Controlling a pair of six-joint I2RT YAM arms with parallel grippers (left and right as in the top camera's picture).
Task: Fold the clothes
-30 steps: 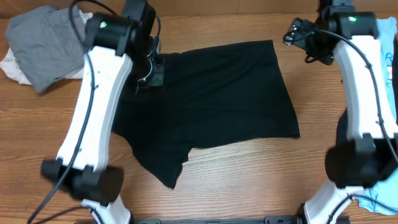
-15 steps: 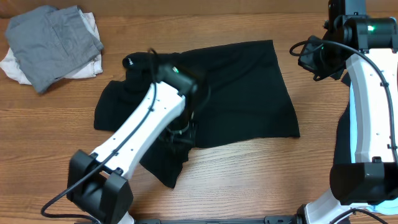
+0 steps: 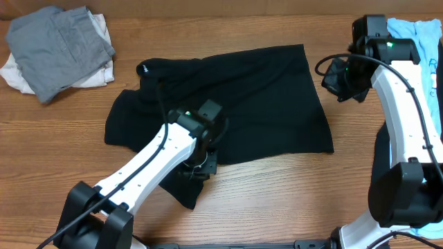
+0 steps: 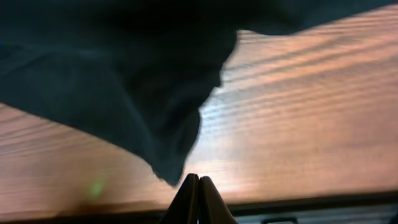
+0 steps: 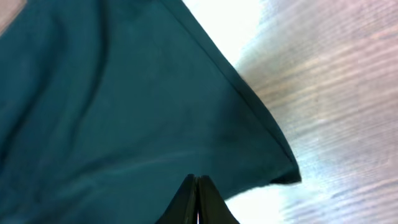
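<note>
**Black T-shirt point(image 3: 242, 104) spread on desk point(image 3: 291, 207)**

Shirt lay mid-desk, rumpled on its left side. Left claw point(image 4: 198, 185) was pinched tight with no cloth between its fingers, near the shirt's lower left tip. Right claw point(image 5: 196, 185) was likewise closed, near the shirt's right edge. Grey pile point(image 3: 59, 48) far left; light-blue shirt point(image 3: 412, 31) far right.

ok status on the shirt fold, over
Left gripper shut, empty, at near edge of black shirt. Right gripper shut, empty, off its right side. Shirt spread out, not yet folded. Grey pile far left, clear of it.
</note>
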